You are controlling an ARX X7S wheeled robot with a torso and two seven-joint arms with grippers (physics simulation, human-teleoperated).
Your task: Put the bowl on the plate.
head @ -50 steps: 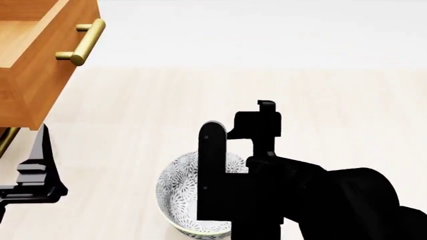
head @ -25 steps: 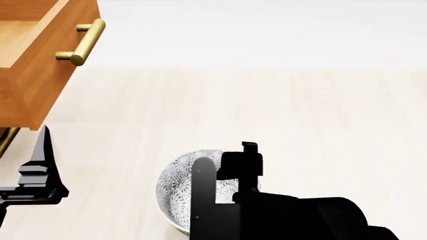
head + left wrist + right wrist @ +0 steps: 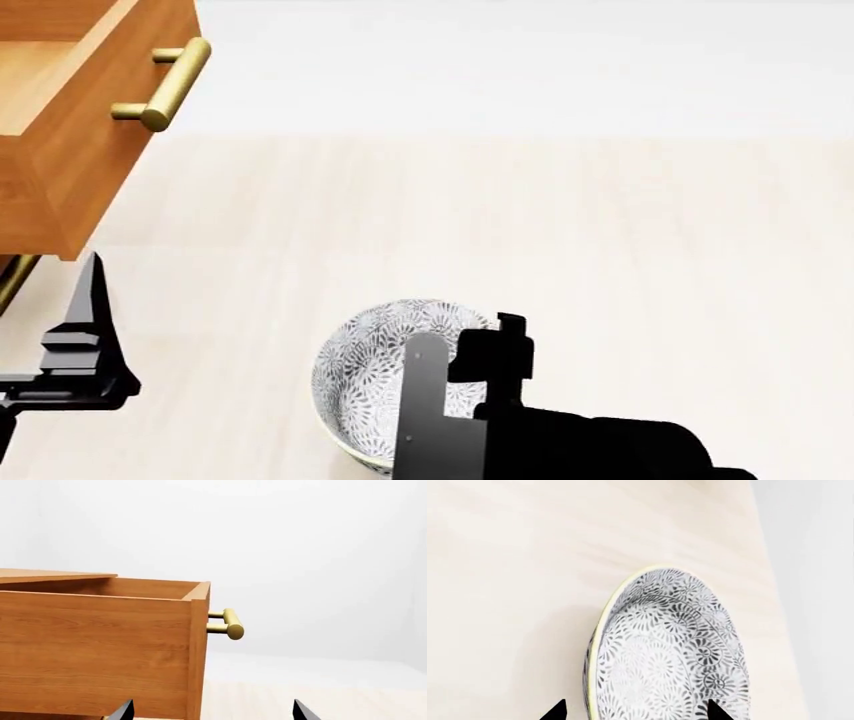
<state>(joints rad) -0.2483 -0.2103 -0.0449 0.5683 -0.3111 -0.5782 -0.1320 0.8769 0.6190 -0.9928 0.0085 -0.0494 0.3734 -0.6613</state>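
The bowl is seen upright on the pale tabletop, near the lower edge of the head view, its patterned inside facing up. The right tool is held directly over the bowl, one flat finger standing above the bowl's inside and the other part of the tool over its right half. In the right wrist view two dark fingertips are seen spread apart, one outside the bowl's pale rim and one over its inside, so the tool is wide and nothing is gripped. The left tool is parked at the left edge, well apart from the bowl; its tips are seen set apart, holding nothing. An open wooden drawer with a brass handle is seen at the upper left. The plate is not in view.
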